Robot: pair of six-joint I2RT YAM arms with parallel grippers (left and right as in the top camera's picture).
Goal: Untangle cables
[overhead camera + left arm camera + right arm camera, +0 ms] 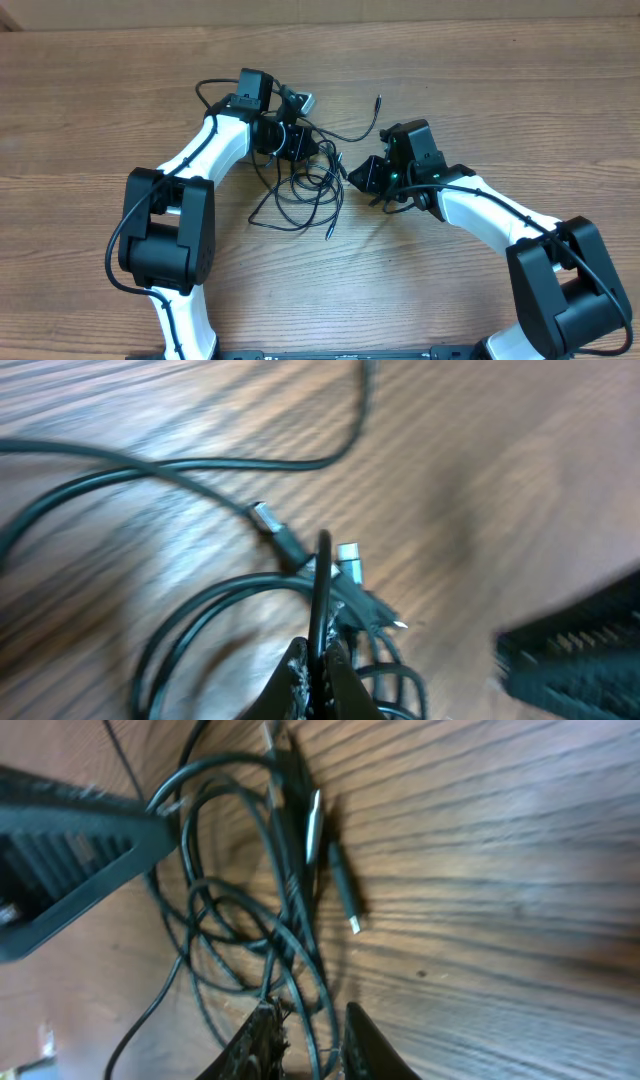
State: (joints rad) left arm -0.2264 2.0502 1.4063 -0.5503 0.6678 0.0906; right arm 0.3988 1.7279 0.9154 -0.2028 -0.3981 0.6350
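Observation:
The cables point(300, 190) are thin black cords lying in a tangled bundle of loops on the wooden table between the two arms. My left gripper point(305, 145) is at the bundle's upper edge. In the left wrist view the left gripper point(322, 648) is shut on one black cord that runs straight up between its fingers. Two metal plug ends point(348, 556) lie just beyond it. My right gripper point(348, 172) is at the bundle's right side. Seen from the right wrist, this gripper point(310, 1010) is open, with two cord strands point(300, 960) passing beyond its fingers. A plug point(345, 895) lies ahead.
One cord point(360, 130) trails off toward the back right and ends in a small plug. Another loop point(205, 92) runs behind the left wrist. The left arm's dark body point(70, 840) fills the upper left of the right wrist view. Bare wooden table point(480, 80) surrounds the bundle.

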